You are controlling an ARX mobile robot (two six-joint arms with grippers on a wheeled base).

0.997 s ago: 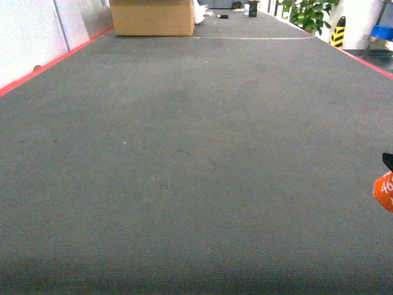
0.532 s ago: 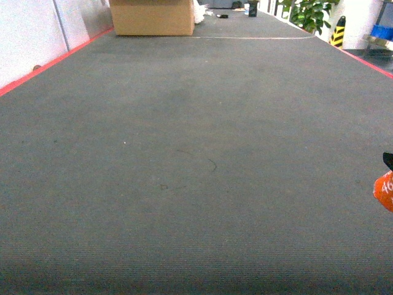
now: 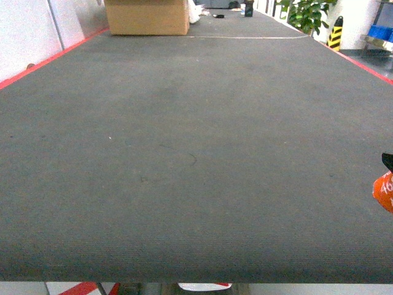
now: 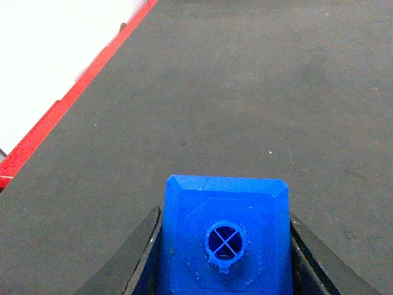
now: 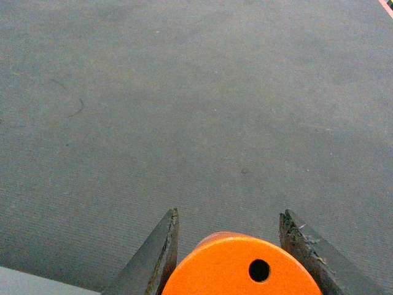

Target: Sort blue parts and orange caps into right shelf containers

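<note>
Blue parts first: one bright-blue rectangular plastic block (image 4: 226, 236) sits at the bottom centre of the left wrist view, pinched between the dark fingers of the left end effector (image 4: 225, 246), which is closed on its two sides. Its face is smooth and moulded, with chamfered corners and a round socket crossed by an X. Over on the right wrist view, bottom centre, the right end effector (image 5: 228, 252) grips a small orange plastic cap (image 5: 241, 267) between two worn black fingers; the flat disc end shows, with one small round hole. In the head view that cap peeks in at the right edge (image 3: 384, 192), white print just visible.

Beneath both lies a dark grey ribbed worktop (image 3: 184, 153), matte and grippy-looking, edged in red. A brown cardboard box (image 3: 146, 16) stands at the upper left. Blue crates (image 3: 381, 32) show only as a sliver at the upper right, and I can't tell if they are the target ones.

My read: this is the carry. Keep both grips firm, as smooth plastic may slip, and hold the loads level until each crate rim is squarely below.
</note>
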